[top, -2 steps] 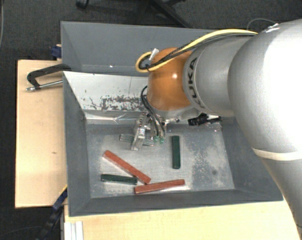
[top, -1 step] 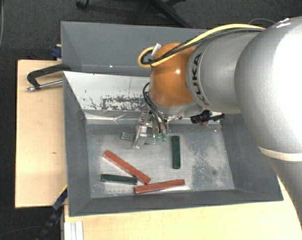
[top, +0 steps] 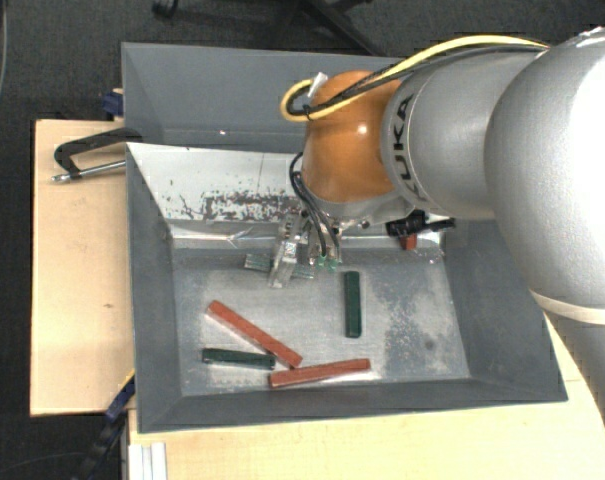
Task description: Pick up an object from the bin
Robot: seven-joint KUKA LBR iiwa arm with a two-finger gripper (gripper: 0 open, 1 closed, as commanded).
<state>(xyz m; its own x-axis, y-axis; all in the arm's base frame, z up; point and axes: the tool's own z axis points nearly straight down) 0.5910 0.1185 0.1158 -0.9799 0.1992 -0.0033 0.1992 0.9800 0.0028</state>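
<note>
Bright, even light is falling on the scene. The bin's back wall point(top: 197, 183), just left of the gripper point(top: 297, 253), is glaring white. The floor point(top: 282, 313) in front of the gripper is shining palely. The orange wrist cover point(top: 347, 153) behind the gripper is carrying a soft sheen, and the silver arm point(top: 502, 138) is gleaming along its top.

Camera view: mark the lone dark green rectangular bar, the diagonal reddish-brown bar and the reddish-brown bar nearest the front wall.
Lone dark green rectangular bar point(top: 353, 304), camera view, its middle.
Diagonal reddish-brown bar point(top: 254, 334), camera view, its middle.
Reddish-brown bar nearest the front wall point(top: 320, 372), camera view, its middle.
</note>
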